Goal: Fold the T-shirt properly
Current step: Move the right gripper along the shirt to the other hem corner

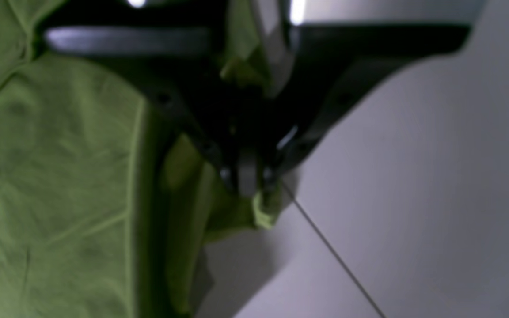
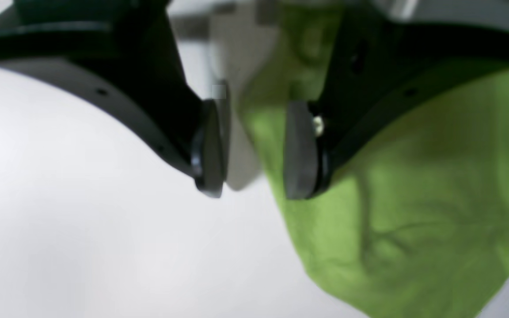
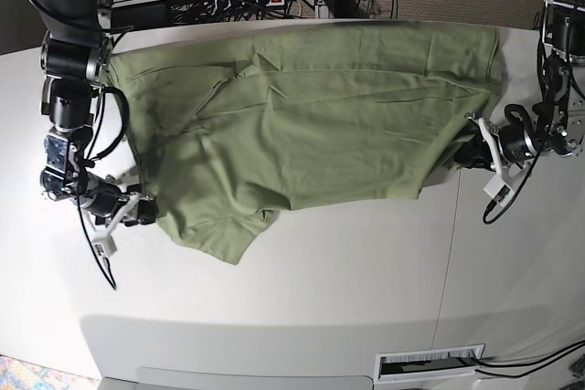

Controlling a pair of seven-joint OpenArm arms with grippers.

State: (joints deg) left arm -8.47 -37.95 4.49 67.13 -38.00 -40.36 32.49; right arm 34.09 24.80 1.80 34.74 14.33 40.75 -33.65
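Base view | T-shirt [image 3: 311, 116] is spread, wrinkled, across the far half of the white table [image 3: 302, 289] | one edge is pinched by the closed left gripper [image 1: 254, 194] | right gripper [image 2: 254, 150] is held open, nothing gripped, at the opposite edge.

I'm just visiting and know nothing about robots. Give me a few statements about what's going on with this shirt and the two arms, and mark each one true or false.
1. The left fingers are shut on a bit of the T-shirt. True.
2. The right fingers are clamped tight on the cloth. False: they stand open, with the shirt's edge in the gap between them.
3. The T-shirt is already folded into a neat square. False: it lies spread out and wrinkled across the table.
4. The shirt is plain green, with no print showing. True.
5. The two arms work at opposite ends of the shirt. True.
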